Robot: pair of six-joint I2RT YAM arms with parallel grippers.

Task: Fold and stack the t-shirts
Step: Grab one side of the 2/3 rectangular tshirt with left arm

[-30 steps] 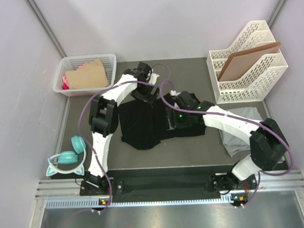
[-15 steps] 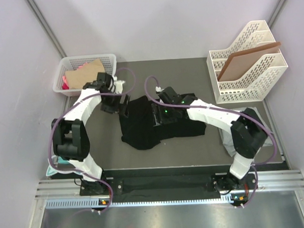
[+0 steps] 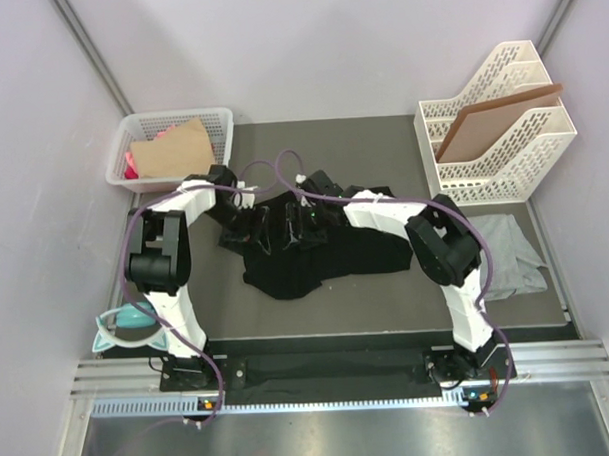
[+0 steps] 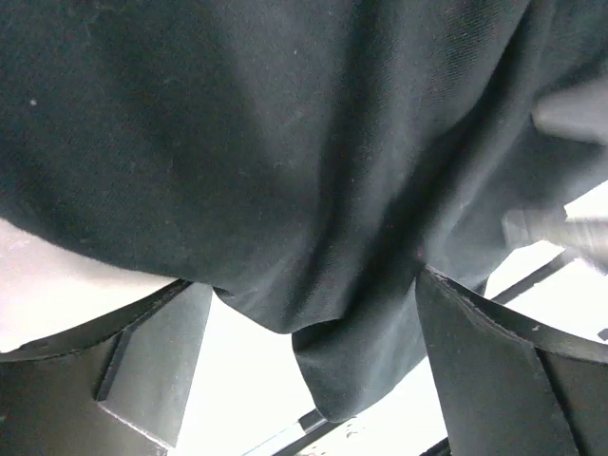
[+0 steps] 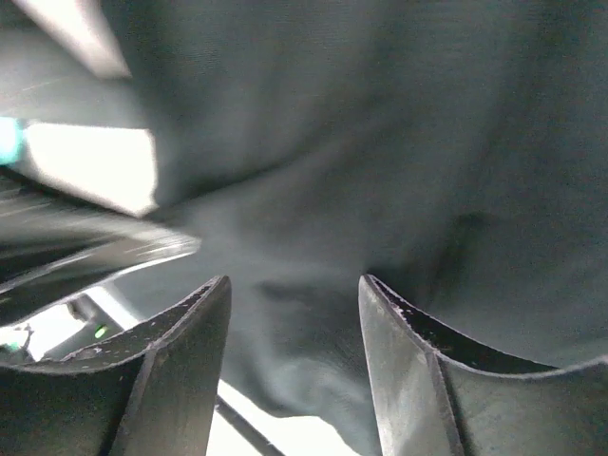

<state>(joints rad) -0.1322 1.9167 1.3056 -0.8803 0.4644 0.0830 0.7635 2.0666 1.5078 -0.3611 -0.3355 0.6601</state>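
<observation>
The black t-shirt point(image 3: 320, 255) lies crumpled in the middle of the dark mat. My left gripper point(image 3: 246, 226) is at its back left edge. In the left wrist view my left gripper point(image 4: 313, 285) is open, and a fold of the black shirt point(image 4: 285, 171) hangs between the wide-apart fingers point(image 4: 157, 351). My right gripper point(image 3: 295, 222) is over the shirt's back middle, close to the left one. In the right wrist view my right gripper point(image 5: 294, 280) is open with black cloth point(image 5: 380, 142) just beyond the fingertips. The light grey t-shirt point(image 3: 513, 258) lies crumpled at the right edge.
A white basket point(image 3: 137, 129) with brown card and pink items stands at the back left. A white file rack point(image 3: 502, 156) holding the brown board point(image 3: 496, 121) stands at the back right. Teal headphones point(image 3: 128, 324) lie at the front left.
Both grippers have swung left. The left one went from the back middle to the shirt's back left edge. The right one crossed the shirt leftward, so the grey shirt shows more.
</observation>
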